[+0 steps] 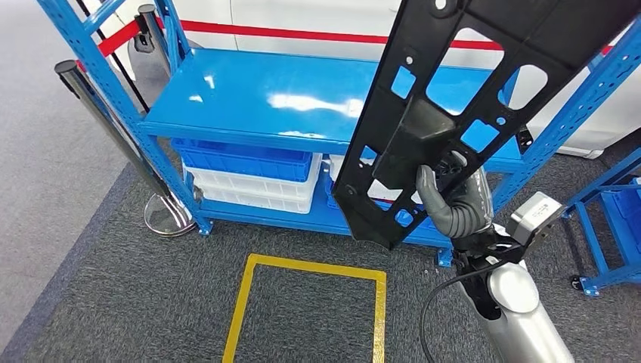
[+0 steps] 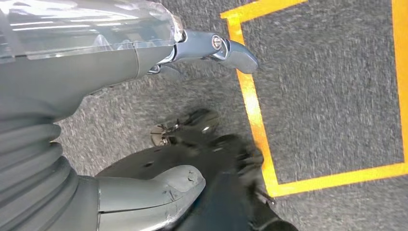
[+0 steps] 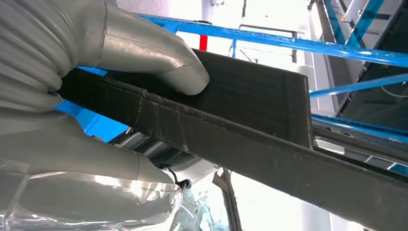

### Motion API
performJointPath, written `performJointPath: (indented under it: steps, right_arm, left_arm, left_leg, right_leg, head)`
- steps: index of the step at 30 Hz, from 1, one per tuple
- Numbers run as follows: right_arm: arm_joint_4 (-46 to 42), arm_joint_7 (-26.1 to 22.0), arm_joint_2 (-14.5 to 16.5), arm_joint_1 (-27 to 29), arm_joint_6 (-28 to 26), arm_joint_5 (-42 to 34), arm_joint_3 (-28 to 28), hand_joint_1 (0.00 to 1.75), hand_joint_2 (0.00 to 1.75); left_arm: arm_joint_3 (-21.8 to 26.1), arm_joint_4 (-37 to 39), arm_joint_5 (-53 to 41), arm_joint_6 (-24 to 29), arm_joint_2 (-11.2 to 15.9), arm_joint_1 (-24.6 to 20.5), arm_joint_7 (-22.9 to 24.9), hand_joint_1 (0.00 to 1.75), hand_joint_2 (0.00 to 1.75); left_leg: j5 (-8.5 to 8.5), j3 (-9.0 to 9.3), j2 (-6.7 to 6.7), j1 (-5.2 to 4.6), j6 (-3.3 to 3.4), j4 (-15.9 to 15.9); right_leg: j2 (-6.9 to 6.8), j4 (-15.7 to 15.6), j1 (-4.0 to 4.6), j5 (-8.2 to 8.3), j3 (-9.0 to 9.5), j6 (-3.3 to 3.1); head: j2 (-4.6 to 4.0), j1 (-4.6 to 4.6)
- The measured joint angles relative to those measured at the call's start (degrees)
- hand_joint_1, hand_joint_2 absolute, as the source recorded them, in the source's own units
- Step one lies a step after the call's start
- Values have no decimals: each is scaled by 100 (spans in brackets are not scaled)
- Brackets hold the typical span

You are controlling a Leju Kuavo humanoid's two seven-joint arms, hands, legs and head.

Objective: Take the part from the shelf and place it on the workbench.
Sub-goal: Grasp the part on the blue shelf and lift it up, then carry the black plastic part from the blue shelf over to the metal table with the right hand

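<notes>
A long black plastic part [image 1: 461,98] with several cut-out holes hangs tilted in the air in front of the blue shelf [image 1: 272,98]. My right hand [image 1: 452,203] grips it near its lower end, thumb [image 3: 159,53] pressed on one face of the black part [image 3: 250,125] and the fingers behind it. My left hand [image 2: 144,120] hangs over the grey carpet with its fingers [image 2: 226,48] apart and nothing in it.
The shelf's top board is bare; blue and white bins [image 1: 253,178] sit on its lower level. A yellow taped square [image 1: 306,306] marks the carpet in front. A chrome stanchion post [image 1: 113,136] stands at the left, another blue rack [image 1: 612,227] at the right.
</notes>
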Motion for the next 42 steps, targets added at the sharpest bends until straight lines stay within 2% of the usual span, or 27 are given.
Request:
performJointPath:
  steps: [2,4,6,8,9,10,11,13,15,17,19,20,21,23,24,25,26,28,30,31,34,36,38,39,40,41,42]
  right_arm:
    - [3,4,-2,-13,-11,1,-3,175,175]
    - [11,10,-8,-20,-23,-3,-9,175,175]
    - [19,22,-16,-19,-33,-14,-24,175,175]
    - [25,42,-24,-19,-45,-28,-54,175,175]
    - [33,57,-29,-18,-50,-36,-72,175,175]
    - [46,75,-33,-18,-54,-43,-90,175,175]
    - [60,90,-36,-19,-55,-49,-107,175,175]
    - [84,107,-37,-29,-55,-61,-136,175,175]
    - [92,109,-37,-57,-54,-68,-155,175,175]
    - [99,110,-37,-91,-51,-69,-162,175,175]
    - [116,114,-36,-114,-47,-67,-163,175,175]
    - [126,116,-32,-123,-44,-66,-160,175,175]
    - [135,119,-28,-133,-42,-65,-156,175,175]
    - [149,123,-18,-145,-38,-64,-148,175,175]
    - [159,125,-15,-146,-38,-64,-145,175,175]
    - [171,128,-13,-145,-37,-64,-143,175,175]
    - [184,132,-12,-144,-37,-64,-142,175,175]
    - [200,138,-11,-143,-37,-64,-141,175,175]
    - [206,140,-11,-143,-37,-63,-141,175,175]
    - [207,140,-11,-144,-37,-62,-141,175,175]
    - [215,140,-11,-150,-38,-57,-139,175,175]
    - [223,139,-10,-149,-44,-50,-139,175,175]
    - [229,136,-8,-146,-70,-28,-139,175,175]
    - [233,130,-8,-138,-94,-1,-139,175,175]
    - [238,122,-7,-124,-125,34,-139,175,175]
    - [244,114,-7,-110,-156,73,-139,175,175]
    - [248,107,-6,-98,-180,105,-139,175,175]
  left_arm:
    - [-8,0,-15,0,2,-2,5,0,175]
    - [-16,0,-43,0,-1,2,9,0,175]
    - [-23,0,-68,0,-4,-5,9,0,175]
    - [-27,0,-76,3,-2,-12,9,0,175]
    - [-31,0,-77,3,-1,-10,9,0,175]
    - [-38,0,-77,3,0,-8,9,0,175]
    - [-46,0,-77,2,0,-7,10,0,175]
    - [-63,0,-77,-1,-1,-10,10,0,175]
    - [-73,0,-75,-2,-6,-13,11,0,175]
    - [-93,0,-75,-2,-7,-15,18,0,175]
    - [-120,2,-77,-2,3,-9,28,0,175]
    - [-132,3,-76,-2,7,-4,34,0,175]
    - [-139,4,-75,-2,10,1,39,0,175]
    - [-147,4,-75,-2,11,1,45,0,175]
    - [-149,4,-75,-2,11,0,46,0,175]
    - [-150,4,-75,-2,13,-1,47,0,175]
    - [-151,4,-73,-2,16,-2,49,0,175]
    - [-151,4,-71,-2,25,-5,52,0,175]
    - [-152,4,-71,-2,31,-15,55,0,175]
    - [-153,4,-71,-2,34,-16,55,0,175]
    - [-156,4,-71,-2,36,-12,60,0,175]
    - [-158,4,-73,-3,33,-22,64,0,175]
    - [-159,4,-73,-4,34,-30,64,0,175]
    - [-159,4,-73,-5,35,-30,68,0,175]
    - [-160,4,-72,-7,36,-28,73,0,175]
    - [-160,4,-71,-10,37,-26,78,0,175]
    - [-161,4,-71,-13,37,-26,83,0,175]
  left_leg:
    - [-55,88,-12,-33,88,-214]
    - [53,10,12,-24,188,-238]
    - [205,-109,43,-12,282,-268]
    - [353,-289,51,-28,320,-260]
    - [427,-393,51,-39,321,-252]
    - [499,-499,51,-50,319,-242]
    - [565,-600,51,-60,314,-229]
    - [683,-760,49,-75,294,-202]
    - [788,-851,48,-92,250,-193]
    - [901,-880,51,-84,184,-222]
    - [933,-916,42,-71,114,-231]
    - [805,-965,33,-66,82,-141]
    - [577,-1037,25,-56,52,55]
    - [-8,-1213,18,-22,-1,752]
    - [-180,-1269,19,-7,-26,1109]
    - [-219,-1265,19,4,-48,1352]
    - [-133,-1171,20,14,-64,1408]
    - [132,-696,20,30,-70,920]
    - [102,-156,9,14,-37,154]
    - [35,-23,0,1,-11,-90]
    - [85,-48,-1,-17,104,-236]
    - [217,-132,22,1,208,-265]
    - [347,-272,33,-6,267,-266]
    - [407,-358,33,-15,272,-258]
    - [465,-445,33,-23,272,-248]
    - [520,-532,33,-31,267,-234]
    - [568,-614,32,-37,260,-217]
  right_leg:
    - [-8,-11,3,95,-10,75]
    - [5,20,-14,67,-46,144]
    - [30,367,-32,-365,-184,183]
    - [44,1076,-35,-947,-374,205]
    - [47,1407,-36,-1085,-424,213]
    - [49,1607,-35,-1085,-403,211]
    - [50,1620,-31,-973,-289,198]
    - [55,1094,-5,-726,229,128]
    - [53,299,38,-785,806,49]
    - [52,-77,78,-870,1005,2]
    - [38,-126,61,-748,940,-58]
    - [25,-147,44,-674,890,-105]
    - [12,-168,25,-597,828,-140]
    - [3,-157,25,-463,661,-176]
    - [3,-144,26,-397,568,-170]
    - [2,-126,25,-333,469,-161]
    - [3,-103,21,-271,369,-147]
    - [5,-41,11,-165,181,-102]
    - [6,10,14,-76,53,-38]
    - [3,19,15,-33,28,-3]
    - [9,2,4,66,-4,110]
    - [39,240,-5,-226,-116,160]
    - [60,903,-13,-796,-323,179]
    - [63,1275,-13,-999,-409,186]
    - [63,1543,-13,-1086,-438,189]
    - [64,1636,-12,-1053,-377,184]
    - [64,1506,-10,-926,-206,167]
  head:
    - [0,-7]
    - [0,-17]
    - [0,-5]
    - [0,3]
    - [0,5]
    - [0,5]
    - [0,5]
    - [0,4]
    - [0,-3]
    - [0,6]
    - [0,24]
    - [0,13]
    - [0,3]
    - [0,-21]
    - [0,-23]
    - [0,-23]
    - [0,-24]
    - [0,-26]
    - [0,-24]
    - [0,-23]
    - [0,-35]
    - [-1,-21]
    - [-1,-4]
    - [-1,1]
    - [0,3]
    - [0,3]
    - [0,4]
